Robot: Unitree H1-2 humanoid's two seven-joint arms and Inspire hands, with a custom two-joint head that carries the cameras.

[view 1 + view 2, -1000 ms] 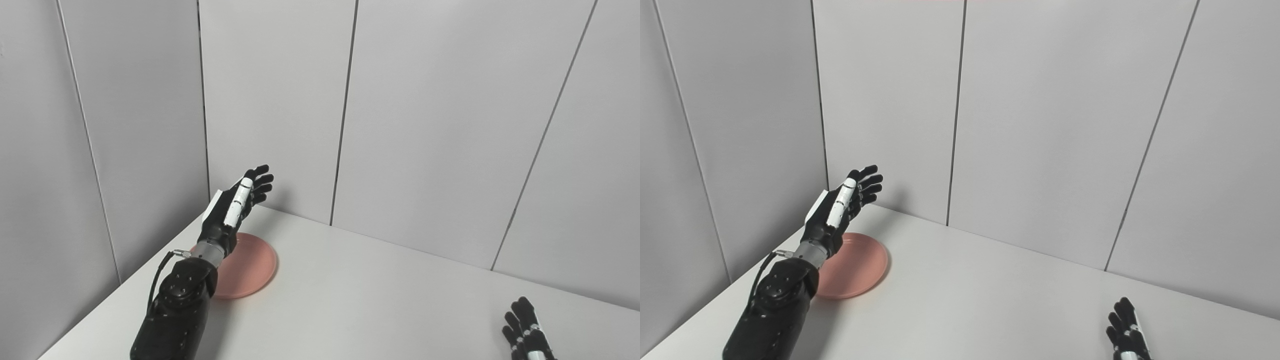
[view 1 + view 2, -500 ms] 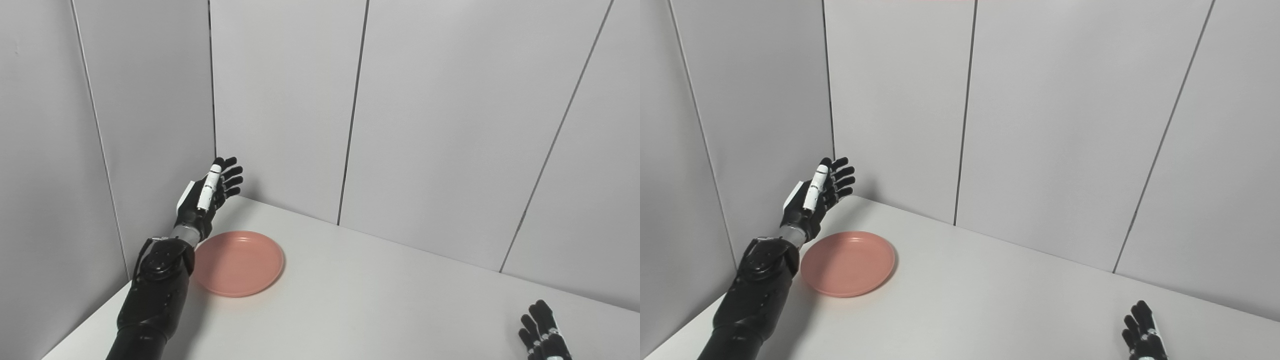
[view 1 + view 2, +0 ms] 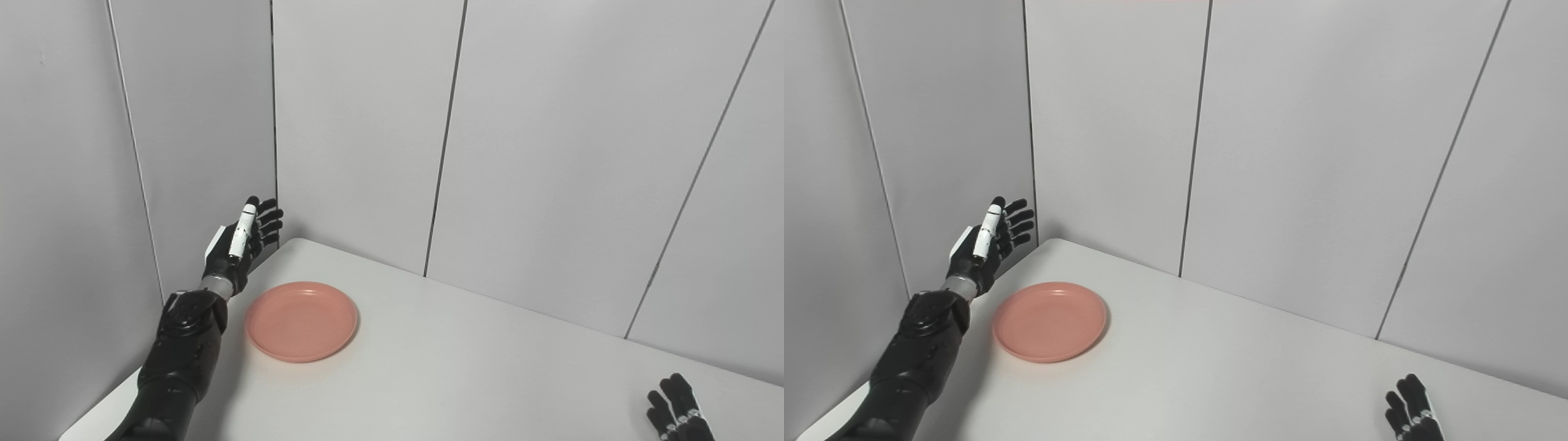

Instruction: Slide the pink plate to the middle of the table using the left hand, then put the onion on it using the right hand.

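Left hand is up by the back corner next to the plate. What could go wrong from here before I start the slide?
1. The left hand hangs open beside the corner wall, raised, apart from the pink plate; it may brush the wall on the way down.
2. The plate is shallow with a low rim, so fingers might ride over it or tip it.
3. No onion is in view, and only the right hand fingers show.

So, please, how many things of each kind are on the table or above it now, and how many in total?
Pink plate: 1, lying on the white table
Robot hands: 2, the left hand open beside the plate near the corner, the right hand at the bottom edge, fingers apart
Onion: 0 in view
Total: 3
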